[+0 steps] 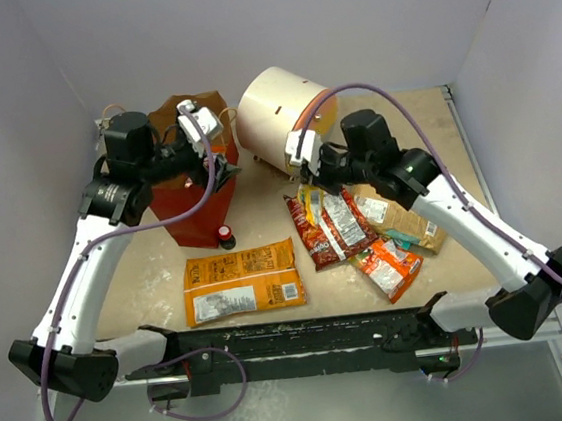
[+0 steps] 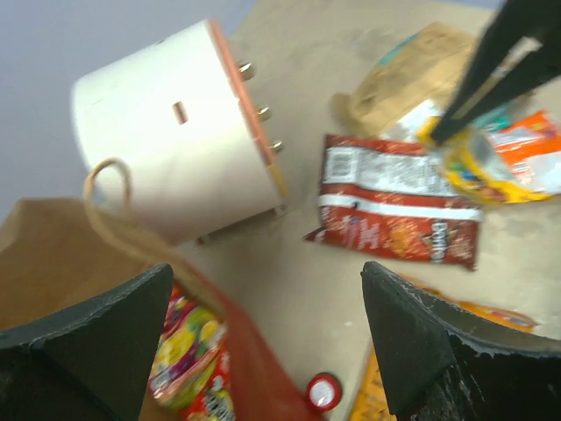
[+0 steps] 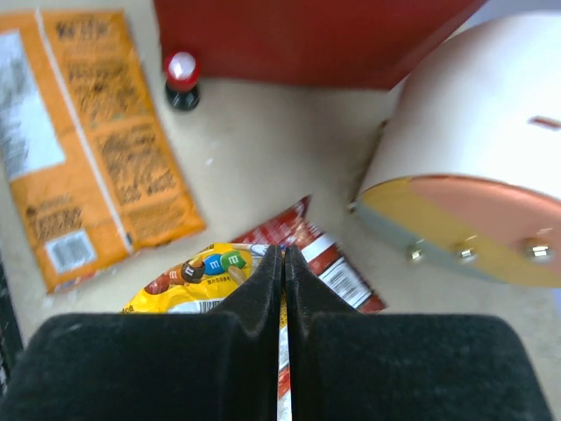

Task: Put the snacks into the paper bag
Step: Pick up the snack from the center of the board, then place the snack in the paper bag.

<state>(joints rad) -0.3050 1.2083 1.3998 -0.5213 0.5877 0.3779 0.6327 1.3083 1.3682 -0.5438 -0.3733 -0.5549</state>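
Yellow snack pkt [image 3: 188, 281], long axis unclear, is clamped in right gripper [image 3: 282, 263] by dark red pkt [image 3: 337, 272]; left gripper [image 2: 266, 281] gapes over paper bag [image 2: 53, 254], where left wrist cam shows pkts [image 2: 188, 342] inside.

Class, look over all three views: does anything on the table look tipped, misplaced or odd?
The cream cylinder lies on its curved side beside the paper bag, knobbed end facing sideways. A small red-capped bottle stands at the bag's foot; it is no snack.
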